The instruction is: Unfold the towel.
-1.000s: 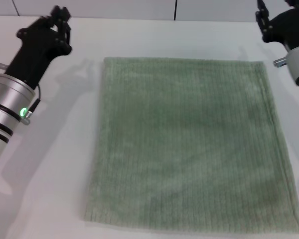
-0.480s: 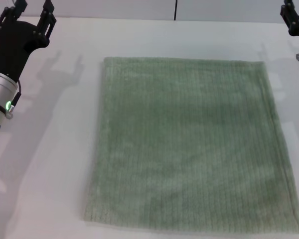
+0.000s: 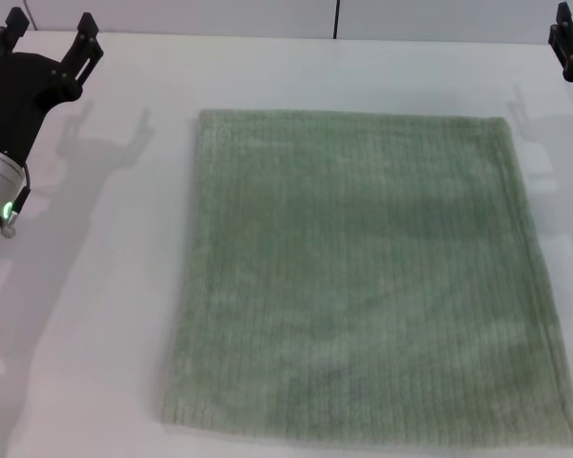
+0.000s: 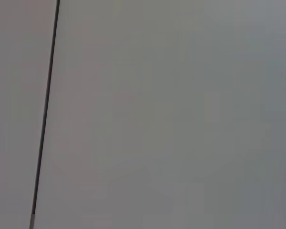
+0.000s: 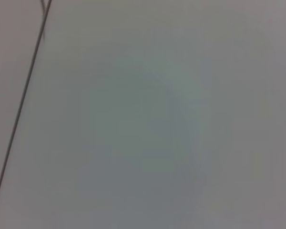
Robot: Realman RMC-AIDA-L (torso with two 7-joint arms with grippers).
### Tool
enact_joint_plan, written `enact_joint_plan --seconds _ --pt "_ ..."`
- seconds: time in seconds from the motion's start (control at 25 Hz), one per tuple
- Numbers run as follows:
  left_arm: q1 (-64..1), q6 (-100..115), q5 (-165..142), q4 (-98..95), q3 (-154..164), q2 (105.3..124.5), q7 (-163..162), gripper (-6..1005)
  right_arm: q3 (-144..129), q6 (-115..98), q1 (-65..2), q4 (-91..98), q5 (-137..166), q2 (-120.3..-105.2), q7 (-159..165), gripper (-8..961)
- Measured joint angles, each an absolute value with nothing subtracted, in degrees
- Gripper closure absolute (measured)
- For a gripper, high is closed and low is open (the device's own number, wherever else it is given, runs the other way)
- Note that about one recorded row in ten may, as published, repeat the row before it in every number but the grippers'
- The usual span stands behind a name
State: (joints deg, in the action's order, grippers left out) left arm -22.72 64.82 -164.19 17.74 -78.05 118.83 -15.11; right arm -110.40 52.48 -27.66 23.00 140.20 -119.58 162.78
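The pale sage-green towel [image 3: 368, 277] lies flat and spread out on the white table [image 3: 95, 315] in the head view, filling the middle. My left gripper [image 3: 50, 31] is at the far left back corner, open and empty, well clear of the towel's left edge. My right gripper [image 3: 565, 38] shows only as a black part at the right edge, beyond the towel's far right corner. Both wrist views show only a plain pale surface with a thin dark line.
A white wall with a dark vertical seam [image 3: 336, 17] stands behind the table. Bare table lies to the left of the towel and along its far side.
Both arms have drawn back and outward, away from the towel's far corners. The left gripper's fingers have opened. The towel has not moved.
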Motion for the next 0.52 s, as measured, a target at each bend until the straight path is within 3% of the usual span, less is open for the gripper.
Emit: enact_joint_plan --seconds 0.08,0.52 --pt "-22.7 64.7 -164.0 17.2 -78.0 118.84 -15.2 137 -110.6 52.3 -28.0 23.0 140.2 -119.51 162.8 218" --pt "-22.9 64.6 -162.2 16.1 -77.8 119.06 -15.3 136 -110.7 52.4 -28.8 22.9 140.5 -119.29 162.9 217"
